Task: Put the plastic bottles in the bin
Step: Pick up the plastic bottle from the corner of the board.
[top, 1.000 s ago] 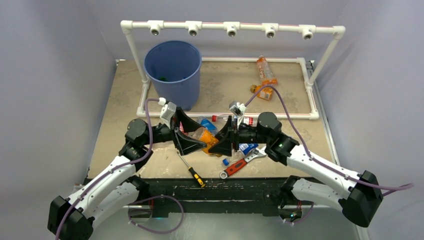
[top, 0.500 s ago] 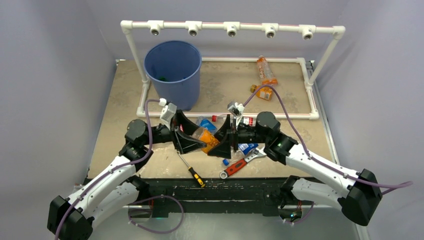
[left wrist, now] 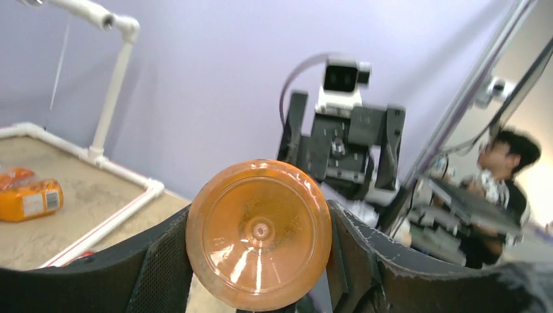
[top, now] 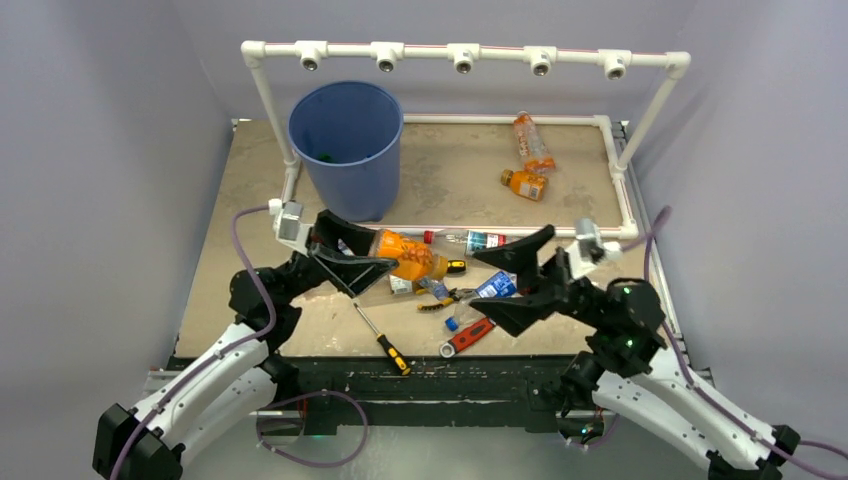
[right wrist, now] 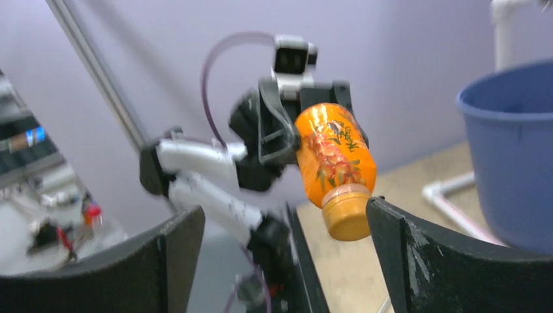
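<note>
Your arms have parted: right gripper [top: 482, 285] gapes empty at 4 o'clock; left gripper [top: 375, 262] clamps the orange bottle [top: 408, 255] by its base, seemingly lifted clear, for carrying to the bin [top: 350, 185] at 11 o'clock.

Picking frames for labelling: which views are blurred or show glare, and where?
Top external: sharp and evenly lit. Left wrist: the orange bottle shows a sharp base with white glints; the background is out of focus. Right wrist: the bottle is fairly clear, the left arm behind it and the background smear, and the bin is soft.
</note>
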Robot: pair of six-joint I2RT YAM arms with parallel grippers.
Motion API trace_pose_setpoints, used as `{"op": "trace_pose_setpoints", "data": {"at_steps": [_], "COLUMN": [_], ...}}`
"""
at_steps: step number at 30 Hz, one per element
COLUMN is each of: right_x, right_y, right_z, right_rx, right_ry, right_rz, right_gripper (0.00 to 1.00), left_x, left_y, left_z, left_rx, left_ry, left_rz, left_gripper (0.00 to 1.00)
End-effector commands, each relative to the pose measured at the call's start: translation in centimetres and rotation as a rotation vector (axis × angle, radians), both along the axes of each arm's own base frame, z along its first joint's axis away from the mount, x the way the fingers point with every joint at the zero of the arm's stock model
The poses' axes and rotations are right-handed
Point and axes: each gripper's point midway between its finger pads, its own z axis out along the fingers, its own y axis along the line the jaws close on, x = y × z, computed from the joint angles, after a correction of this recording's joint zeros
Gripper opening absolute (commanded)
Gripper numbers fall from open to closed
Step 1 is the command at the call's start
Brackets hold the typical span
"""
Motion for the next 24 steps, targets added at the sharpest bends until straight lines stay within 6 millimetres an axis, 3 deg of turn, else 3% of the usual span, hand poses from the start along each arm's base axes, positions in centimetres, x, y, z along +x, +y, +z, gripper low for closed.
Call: {"op": "trace_pose_setpoints", "data": {"at_steps": [1, 3, 6, 16, 24], "right_x": [1.0, 0.8, 1.1, 4.1, 3.8], "right_y": [-3.0, -3.5, -2.8, 1.2, 4.2], "right_z": [1.7, 1.9, 1.9, 3.6, 5.0], "right_rx": [0.268, 0.350, 0.393, 0.435, 0.475], "right_ry": [0.033, 0.042, 0.064, 0.117, 0.141], "right_rz": [-0.125, -0.109, -0.070, -0.028, 0.007], "right_gripper": [0.97, 0.96, 0.95, 0.96, 0.97], "left_x": [0.6, 1.0, 1.2, 0.7, 0.9], "left_y": [3.7, 5.5, 6.7, 6.7, 6.4], "left_z": [4.6, 4.6, 4.1, 4.1, 3.5], "left_rx": [-0.376, -0.516, -0.617, -0.616, -0.591], "left_ry": [0.092, 0.158, 0.218, 0.238, 0.254], "left_rz": [0.074, 0.086, 0.065, 0.040, 0.046], "left_gripper": [0.00, 0.00, 0.00, 0.00, 0.00]}}
